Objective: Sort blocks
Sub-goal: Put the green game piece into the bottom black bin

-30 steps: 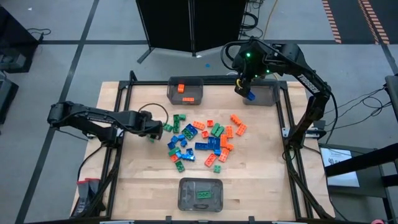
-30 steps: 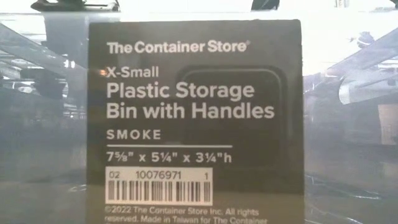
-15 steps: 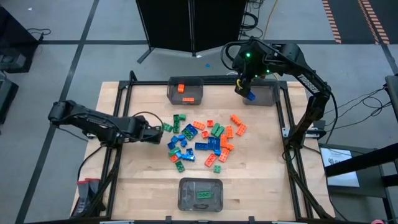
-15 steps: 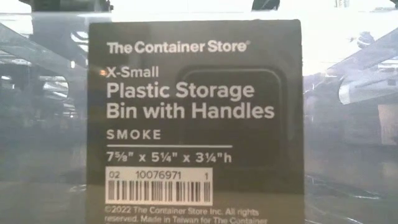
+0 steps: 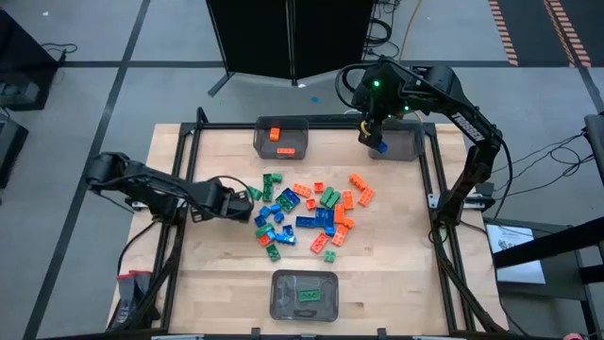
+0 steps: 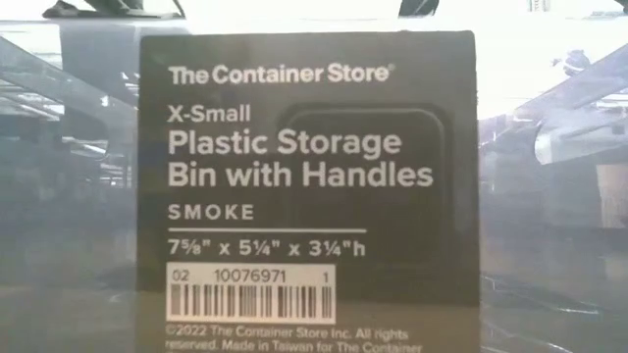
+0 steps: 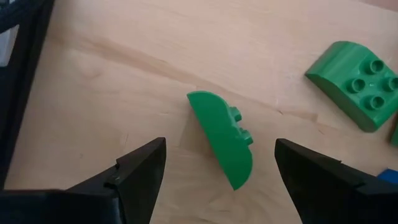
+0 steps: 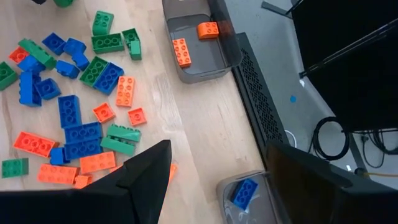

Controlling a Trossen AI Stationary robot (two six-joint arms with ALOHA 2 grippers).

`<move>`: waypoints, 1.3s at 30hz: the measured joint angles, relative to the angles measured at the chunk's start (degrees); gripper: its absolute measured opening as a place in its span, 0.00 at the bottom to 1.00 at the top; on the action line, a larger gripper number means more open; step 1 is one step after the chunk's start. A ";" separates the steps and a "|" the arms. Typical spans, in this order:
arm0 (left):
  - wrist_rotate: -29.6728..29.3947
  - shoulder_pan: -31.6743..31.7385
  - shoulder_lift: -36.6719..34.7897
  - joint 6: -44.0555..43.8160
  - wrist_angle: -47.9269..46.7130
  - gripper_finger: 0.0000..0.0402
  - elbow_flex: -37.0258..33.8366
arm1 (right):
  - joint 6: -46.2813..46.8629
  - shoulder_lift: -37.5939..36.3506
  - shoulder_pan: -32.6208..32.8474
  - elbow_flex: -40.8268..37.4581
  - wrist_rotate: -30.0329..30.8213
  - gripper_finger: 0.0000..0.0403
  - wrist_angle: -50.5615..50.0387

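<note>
Above a curved green plastic brick (image 7: pixel 224 138), the spread left gripper (image 7: pixel 221 171) needed lowering before closing; the right gripper (image 5: pixel 374 135) hovered, fingers parted, empty.

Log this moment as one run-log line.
left gripper: open, above curved green plastic brick on table | right gripper: open, above far-right grey bin holding blue brick

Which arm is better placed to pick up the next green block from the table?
The left. Its gripper is open low at the pile's left edge, jaws above a curved green block. The right gripper hangs over the far-right bin, away from the pile.
</note>
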 joint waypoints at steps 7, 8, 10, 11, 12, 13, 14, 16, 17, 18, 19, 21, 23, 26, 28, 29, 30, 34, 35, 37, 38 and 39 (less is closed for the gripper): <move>-0.26 0.45 2.98 -3.62 2.56 0.75 -0.02 | -0.56 0.00 0.00 0.00 0.00 0.64 -0.64; -0.52 0.45 3.55 -4.05 2.56 0.75 -0.02 | -0.94 0.00 0.00 0.00 0.00 0.64 -0.64; -1.03 0.45 4.38 -4.45 2.52 0.75 -0.02 | -1.34 0.00 0.00 0.00 0.00 0.64 -0.66; -1.02 0.47 4.64 -4.47 2.53 0.74 -0.02 | -1.36 0.00 0.00 0.00 0.00 0.64 -0.65; -1.02 0.46 4.91 -4.50 2.66 0.74 -0.02 | -1.38 0.00 0.00 0.00 0.00 0.64 -0.66; -1.01 0.45 5.16 -4.50 2.80 0.72 -0.02 | -1.40 0.02 0.00 0.00 0.00 0.64 -0.66; -1.03 0.46 5.31 -4.51 2.77 0.71 -0.02 | -1.40 0.00 0.00 0.00 0.00 0.64 -0.66; -1.14 0.52 5.40 -4.59 2.99 0.67 -0.02 | -1.40 -0.08 0.00 0.00 0.02 0.64 -0.66; -1.17 0.52 5.42 -4.59 3.36 0.64 -0.02 | -1.40 -0.10 0.00 0.00 0.00 0.64 -0.66; -1.35 0.52 5.43 -4.59 3.78 0.61 -0.04 | -1.40 -0.13 0.00 0.00 0.01 0.64 -0.67; -1.52 0.56 5.43 -4.64 4.27 0.58 -0.18 | -1.40 -0.18 0.00 0.00 0.00 0.64 -0.73; -1.55 0.78 5.41 -5.19 6.29 0.50 -1.12 | -1.38 -0.40 0.00 0.00 0.01 0.64 -0.95; -1.48 0.78 5.43 -5.64 9.07 0.41 -2.25 | -1.38 -0.58 0.00 0.00 0.02 0.64 -0.95; -0.85 0.74 5.41 -4.89 12.47 0.28 -3.94 | -1.11 -1.17 0.00 0.00 0.02 0.64 -0.95; -0.95 0.76 5.24 -3.88 13.57 0.19 -4.65 | -0.96 -1.62 0.00 0.00 0.02 0.64 -0.95; -1.01 0.76 5.23 -3.53 13.67 0.16 -4.74 | -0.76 -1.88 0.00 0.00 0.02 0.64 -0.95; -1.12 0.76 5.23 -2.91 13.64 0.14 -4.74 | -0.46 -2.05 0.02 0.00 0.02 0.64 -0.92; -1.90 0.71 5.03 -2.42 14.22 0.14 -4.12 | 0.02 -2.75 0.01 0.02 0.08 0.64 -0.95; -2.52 0.71 4.72 -2.15 15.54 0.14 -3.82 | -0.02 -2.95 0.01 0.02 0.07 0.64 -0.95; -5.59 0.71 3.43 1.18 19.70 0.14 -3.19 | -0.79 -3.44 0.00 0.02 0.01 0.64 -0.89; -7.34 0.71 2.54 3.40 21.89 0.14 -2.78 | -1.52 -3.80 -0.01 0.02 -0.49 0.64 -0.73; -8.98 0.71 1.81 6.05 24.14 0.14 -2.36 | -2.28 -4.13 -0.10 0.02 -2.06 0.64 -0.29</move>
